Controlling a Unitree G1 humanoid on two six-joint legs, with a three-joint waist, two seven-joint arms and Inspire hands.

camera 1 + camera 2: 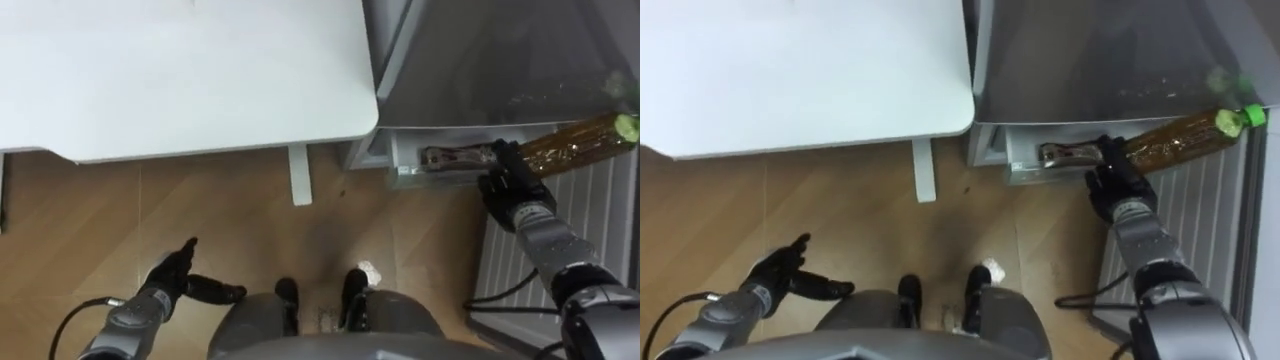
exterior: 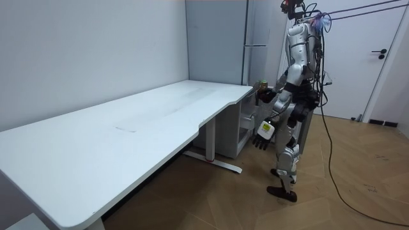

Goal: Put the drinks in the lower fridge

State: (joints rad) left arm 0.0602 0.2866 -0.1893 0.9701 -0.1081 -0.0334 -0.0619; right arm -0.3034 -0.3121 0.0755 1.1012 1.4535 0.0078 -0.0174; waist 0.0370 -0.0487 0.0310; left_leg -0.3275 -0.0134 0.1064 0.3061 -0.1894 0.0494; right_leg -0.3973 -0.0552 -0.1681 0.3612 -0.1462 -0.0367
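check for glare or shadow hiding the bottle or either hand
Left eye view: the bottle in the right hand is evenly lit, with a faint greenish reflection on the grey fridge above it; the left hand is plainly lit too. Room view: soft shadow under the table.

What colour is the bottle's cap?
Green cap on the bottle; right eye view shows it best.

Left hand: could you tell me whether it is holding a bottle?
No, the left hand hangs open and empty over the wooden floor.
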